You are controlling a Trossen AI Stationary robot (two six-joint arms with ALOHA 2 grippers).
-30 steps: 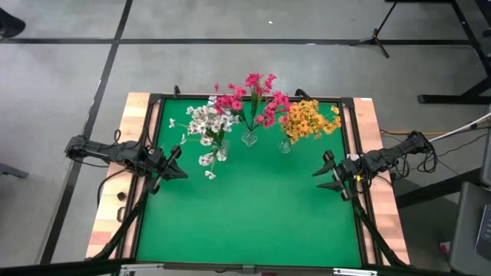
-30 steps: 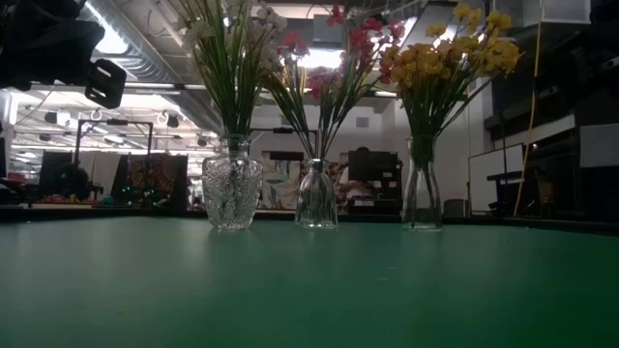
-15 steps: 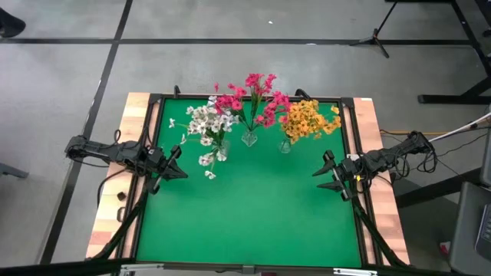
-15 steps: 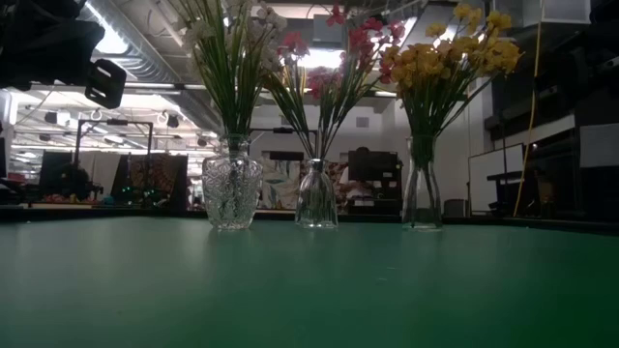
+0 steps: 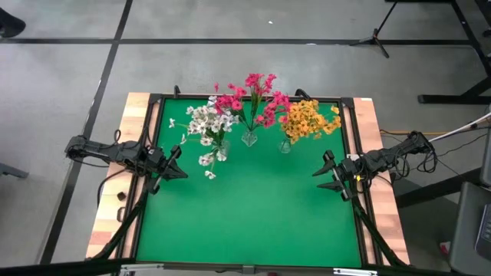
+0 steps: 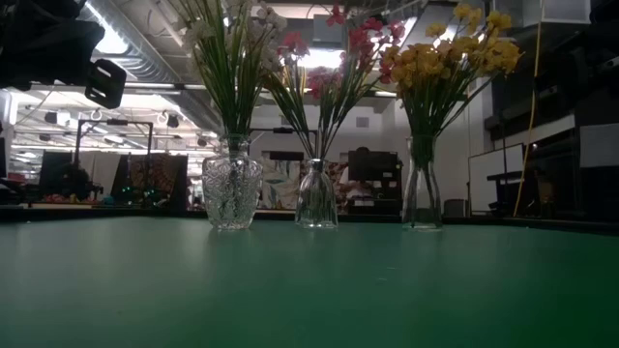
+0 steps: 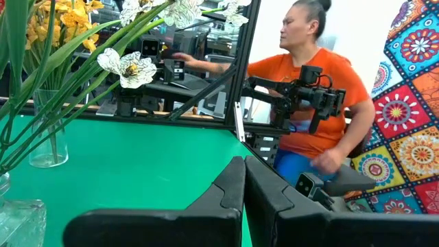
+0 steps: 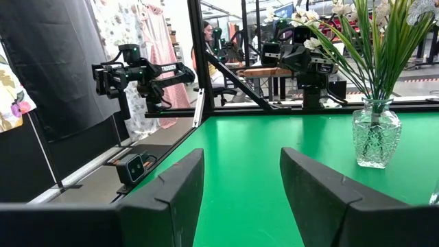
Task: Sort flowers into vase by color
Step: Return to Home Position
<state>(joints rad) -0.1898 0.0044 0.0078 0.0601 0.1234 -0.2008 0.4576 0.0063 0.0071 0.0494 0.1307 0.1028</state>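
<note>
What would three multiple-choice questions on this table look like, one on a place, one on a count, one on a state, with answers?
1. Where do the pink flowers stand in the row?
A. left end
B. middle
C. right end
2. How many vases hold flowers?
A. four
B. two
C. three
3. How do the jaws of the right arm stand?
A. open, empty
B. shut on a stem
C. shut, empty
Answers:
1 B, the white flowers and yellow flowers flank them.
2 C, the low view shows the cut-glass vase, the slim middle vase and the tall vase.
3 A, its wrist view shows a wide gap with nothing between.
</note>
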